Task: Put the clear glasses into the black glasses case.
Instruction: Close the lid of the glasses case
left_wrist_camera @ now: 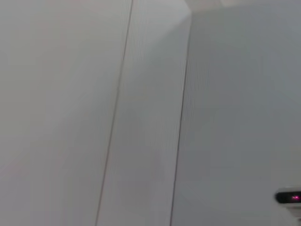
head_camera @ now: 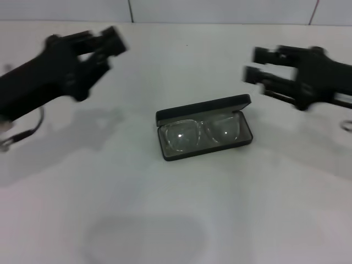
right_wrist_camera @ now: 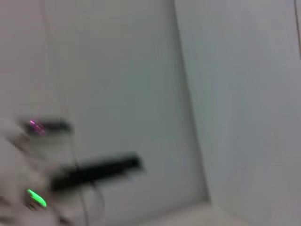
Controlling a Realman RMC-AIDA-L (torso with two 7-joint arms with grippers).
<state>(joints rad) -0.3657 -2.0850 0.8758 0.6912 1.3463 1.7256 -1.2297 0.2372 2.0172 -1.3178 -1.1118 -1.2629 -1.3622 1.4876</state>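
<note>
The black glasses case (head_camera: 204,128) lies open in the middle of the white table (head_camera: 258,209), its lid standing up at the back. The clear glasses (head_camera: 201,131) rest inside it on the grey lining, lenses facing up. My left gripper (head_camera: 103,50) hovers to the far left of the case, raised and well apart from it, fingers nearly closed. My right gripper (head_camera: 254,65) hangs to the right of the case, also apart from it, its two fingers open and empty. Neither wrist view shows the case or the glasses.
White wall panels run along the back of the table (head_camera: 220,11). Cable loops hang under the left arm (head_camera: 25,133) and at the right edge (head_camera: 346,125). In the right wrist view a blurred dark bar (right_wrist_camera: 96,170) shows against the wall.
</note>
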